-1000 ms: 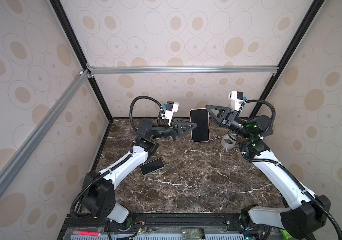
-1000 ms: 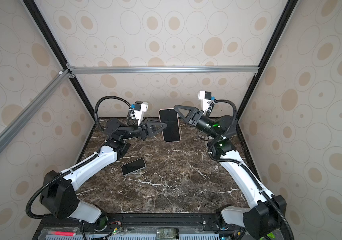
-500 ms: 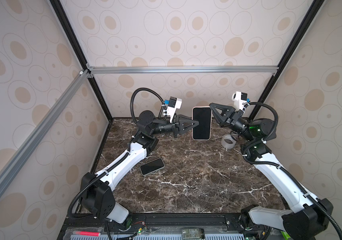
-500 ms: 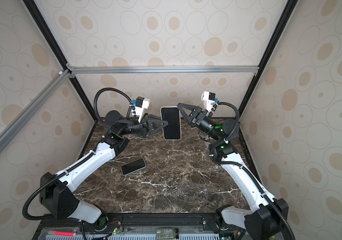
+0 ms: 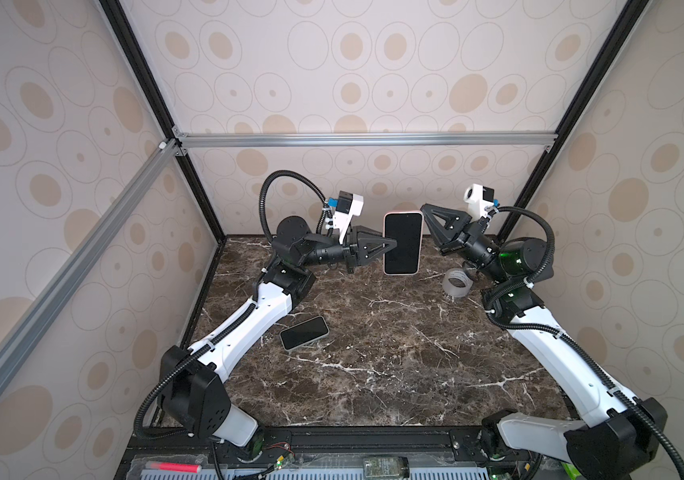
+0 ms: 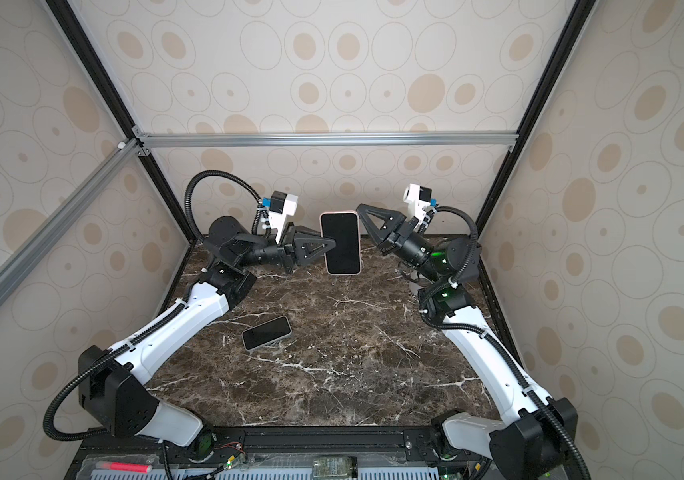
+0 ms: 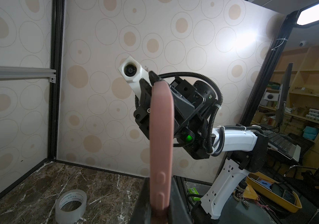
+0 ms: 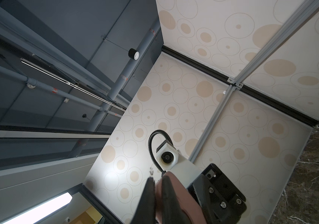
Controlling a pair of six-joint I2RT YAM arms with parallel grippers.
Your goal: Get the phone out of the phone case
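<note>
1. Phone point(image 5: 401, 245) sits in its pink phone case point(image 7: 161, 135) and hangs upright in the air over the far middle of the worktop point(image 5: 373, 374). Its dark screen is turned to the top cameras.
2. My left fingers point(image 5: 388, 246) are clamped on its left long edge, one on the screen side and one on the back. I judge this keeps the body fixed while the other arm works on the case.
3. My right fingers point(image 8: 148, 199) are at the upper right corner. In the right wrist view they stand almost together with pink material between them, so they appear closed on the rim of the case. I think the corner is chosen because a rim peels most easily there.
4. Holding it high gives both arms free space around it.
5. On the dark marbled worktop a second phone point(image 5: 304, 333) lies flat at the near left and a tape roll point(image 5: 457, 282) stands at the far right. Both are well apart from the held phone.
6. Walls point(image 5: 373, 83) with beige circles close three sides, and an aluminium bar point(image 5: 352, 139) crosses the far one. The left wrist view shows shelves point(image 7: 313, 97) beyond the enclosure.
</note>
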